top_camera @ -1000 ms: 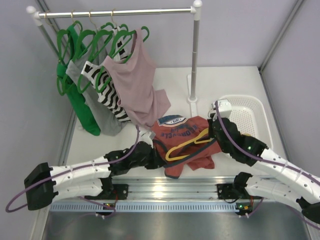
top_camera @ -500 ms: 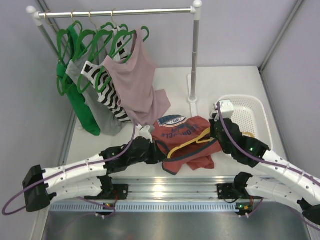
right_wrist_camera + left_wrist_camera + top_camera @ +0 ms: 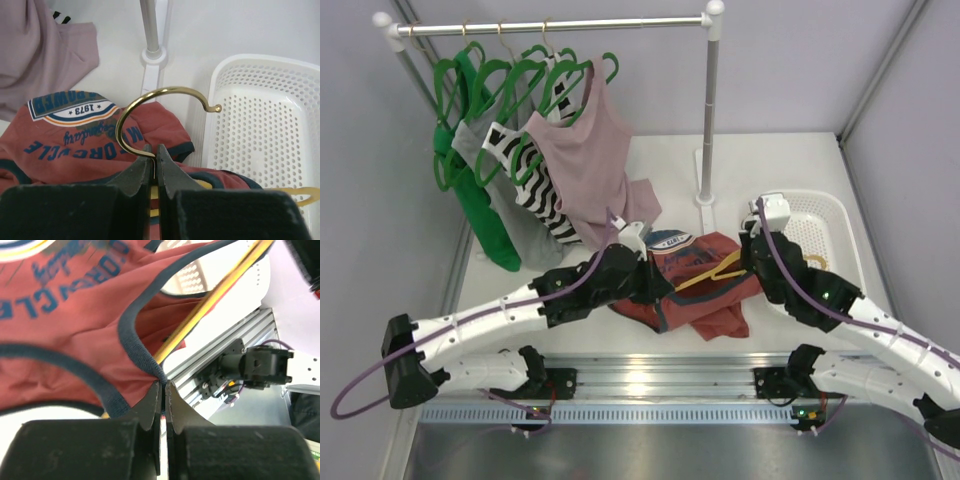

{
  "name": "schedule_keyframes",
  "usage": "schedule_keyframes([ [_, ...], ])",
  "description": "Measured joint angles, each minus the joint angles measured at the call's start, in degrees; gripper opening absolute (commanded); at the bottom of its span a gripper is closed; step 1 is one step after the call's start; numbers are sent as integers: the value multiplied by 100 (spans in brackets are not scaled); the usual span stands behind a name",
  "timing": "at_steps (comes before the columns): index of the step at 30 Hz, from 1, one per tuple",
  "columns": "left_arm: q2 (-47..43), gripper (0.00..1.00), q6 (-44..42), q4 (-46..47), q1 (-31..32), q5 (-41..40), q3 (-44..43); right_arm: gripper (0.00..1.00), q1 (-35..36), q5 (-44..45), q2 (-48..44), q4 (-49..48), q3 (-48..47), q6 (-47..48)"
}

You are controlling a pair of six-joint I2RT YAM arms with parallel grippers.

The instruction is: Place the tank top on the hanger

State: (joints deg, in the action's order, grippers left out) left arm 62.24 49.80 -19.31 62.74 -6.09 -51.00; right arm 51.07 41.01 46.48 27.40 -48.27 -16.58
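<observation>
The rust-red tank top (image 3: 712, 300) lies bunched on the table between my two arms, logo (image 3: 667, 240) at its far side. The yellow hanger (image 3: 705, 272) runs through it, partly covered by the fabric. My left gripper (image 3: 655, 281) is shut on the top's navy trim (image 3: 131, 342), and in the left wrist view (image 3: 162, 385) the hanger arm (image 3: 215, 300) passes just behind that edge. My right gripper (image 3: 752, 256) is shut on the stem of the hanger's metal hook (image 3: 150, 95), seen between its tips (image 3: 154, 150) in the right wrist view.
A clothes rail (image 3: 550, 25) at the back left carries green hangers (image 3: 510, 75), a dusty-pink tank top (image 3: 590, 165), a striped top (image 3: 535, 190) and a green garment (image 3: 485, 220). Its right post (image 3: 708, 120) stands just behind the tank top. A white basket (image 3: 820, 240) sits at the right.
My left arm has swung right and away from me, dragging the tank top's trimmed edge over the hanger. The fabric is more bunched and hides more of the yellow bar. The right gripper barely moved.
</observation>
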Motion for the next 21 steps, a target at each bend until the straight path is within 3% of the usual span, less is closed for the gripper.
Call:
schedule_keyframes([
  [21, 1196, 0, -1117, -951, -713, 286, -2594, 0, 2, -90, 822, -81, -1220, -122],
])
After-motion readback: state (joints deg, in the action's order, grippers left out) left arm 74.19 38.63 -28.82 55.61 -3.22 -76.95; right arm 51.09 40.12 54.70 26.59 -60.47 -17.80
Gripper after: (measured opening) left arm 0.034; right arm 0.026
